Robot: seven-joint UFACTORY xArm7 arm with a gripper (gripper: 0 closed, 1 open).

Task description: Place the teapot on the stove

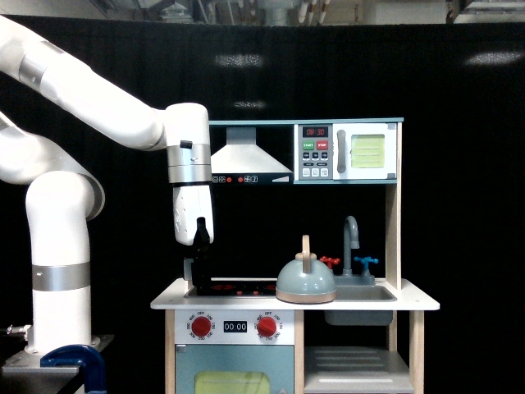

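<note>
The teapot (305,284) is a grey-blue dome with a tan base rim and an upright wooden loop handle. It stands on the white counter at the right end of the stove (234,289), beside the sink. The stove is a flat black panel with red burner marks. My gripper (198,277) hangs from the white arm over the stove's left end, well to the exterior view's left of the teapot and apart from it. Its dark fingers merge with the black backdrop, so their spacing is unclear. A small pale grey piece shows at them.
A grey faucet (352,238) with red and blue taps stands behind the sink basin (361,294). A range hood (244,160) and a toy microwave (346,152) hang above the counter. A wooden post (393,222) stands at the right. Red knobs (201,327) sit on the front panel.
</note>
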